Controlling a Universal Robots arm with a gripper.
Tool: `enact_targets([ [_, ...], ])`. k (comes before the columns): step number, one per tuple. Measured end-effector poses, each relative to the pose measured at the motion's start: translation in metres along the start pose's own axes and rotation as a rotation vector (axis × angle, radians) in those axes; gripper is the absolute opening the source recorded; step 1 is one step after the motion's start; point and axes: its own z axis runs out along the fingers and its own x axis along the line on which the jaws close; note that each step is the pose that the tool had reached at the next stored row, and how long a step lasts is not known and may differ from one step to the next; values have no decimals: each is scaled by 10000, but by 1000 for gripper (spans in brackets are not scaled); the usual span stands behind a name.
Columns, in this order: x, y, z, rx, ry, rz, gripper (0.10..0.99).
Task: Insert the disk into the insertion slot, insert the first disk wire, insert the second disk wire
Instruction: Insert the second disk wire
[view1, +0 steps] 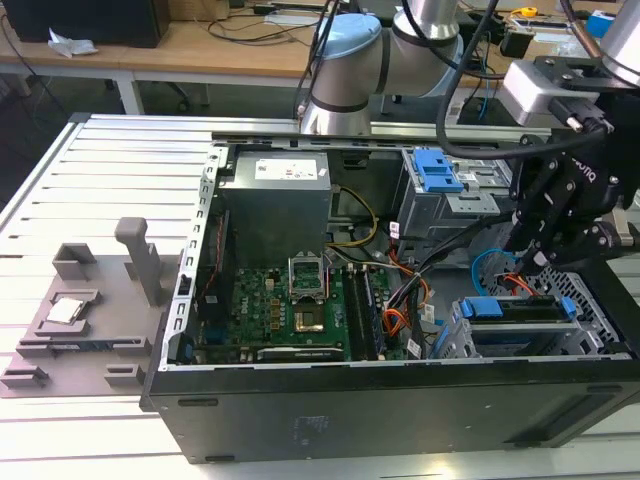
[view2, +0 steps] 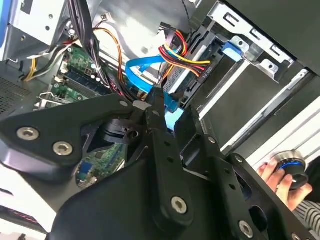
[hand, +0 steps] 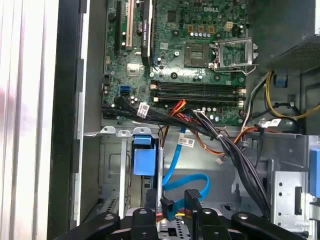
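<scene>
Gripper (view2: 170, 111) is half open near the blue wire (view2: 136, 75), probably limp and best held near its stiffer end, with the disk (view1: 520, 310) seated in the slot (view1: 592, 338) at the case's (view1: 350, 410) near corner, exterior view's right.

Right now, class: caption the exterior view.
A black robot hand poised over the blue-framed hard disk in its silver perforated cage.

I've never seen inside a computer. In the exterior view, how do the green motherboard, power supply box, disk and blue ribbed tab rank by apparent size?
Largest: green motherboard and power supply box, too alike to rank.
Then the disk, seated in its cage.
Smallest: blue ribbed tab, though farther back.
</scene>
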Motion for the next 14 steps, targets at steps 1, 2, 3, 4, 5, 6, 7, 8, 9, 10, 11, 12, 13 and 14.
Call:
enact_targets([
  [1,0,0,3,-6,95,-25,361],
  [2,1,0,3,-6,105,-25,361],
  [3,1,0,3,-6,106,-25,361],
  [4,1,0,3,-5,106,-25,361],
  [5,1,0,3,-6,106,-25,361],
  [6,0,0,2,-6,107,-26,361],
  [7,0,0,3,-6,107,-26,361],
  [8,0,0,3,-5,106,-26,345],
  [9,0,0,3,-6,106,-26,278],
  [10,0,0,3,-6,107,-27,216],
  [11,0,0,3,-6,106,-27,165],
  [12,0,0,3,-5,106,-27,165],
  [13,0,0,3,-5,106,-27,165],
  [14,0,0,3,-5,106,-27,165],
])
